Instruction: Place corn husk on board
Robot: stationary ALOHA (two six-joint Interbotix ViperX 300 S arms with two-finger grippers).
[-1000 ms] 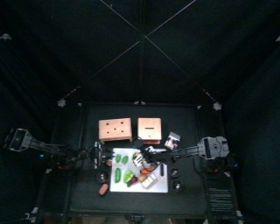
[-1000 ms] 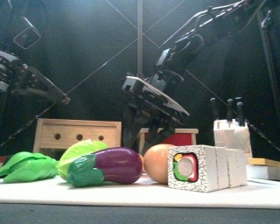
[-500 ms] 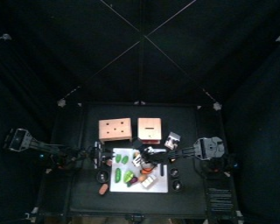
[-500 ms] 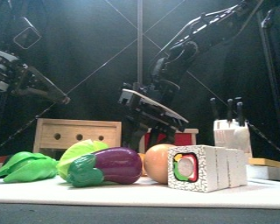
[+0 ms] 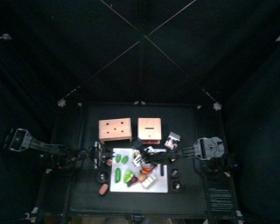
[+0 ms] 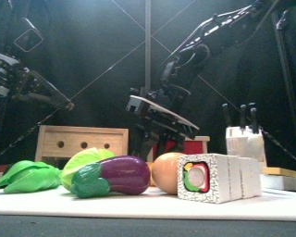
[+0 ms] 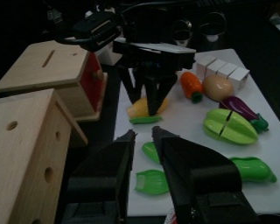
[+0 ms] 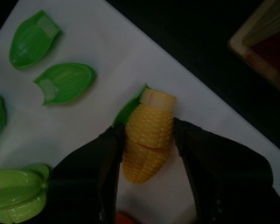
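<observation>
We find the corn (image 8: 150, 138) lying on the white board (image 8: 213, 105), a yellow cob with a green husk leaf (image 8: 132, 107) showing under its far side. It sits toward the far part of the board, which lies in the near middle of the tabletop (image 5: 84, 197) in the top view.

The right pincer (image 8: 150, 166) stands straight over the cob, its two black jaws partly open, one on each side of the corn. We cannot tell whether the jaws touch it. In the left wrist view the same right pincer (image 7: 146, 87) points down onto the corn (image 7: 149, 107), and in the front view the right arm (image 6: 194, 51) slopes down from the upper right with its wrist bent, so the pincer hangs behind the foods.

Loose green husk pieces (image 8: 63, 81) lie on the board apart from the cob. In the front view, a green leafy piece (image 6: 30, 175), a purple eggplant (image 6: 117, 174), a round orange-tan food (image 6: 169, 170) and a sushi roll (image 6: 217, 178) line the near edge of the board.

The left pincer (image 7: 150, 166) rests at the left of the tabletop, raised, with a narrow gap between its jaws and nothing in them. Two tan wooden blocks (image 5: 115, 129) stand beyond the board.
</observation>
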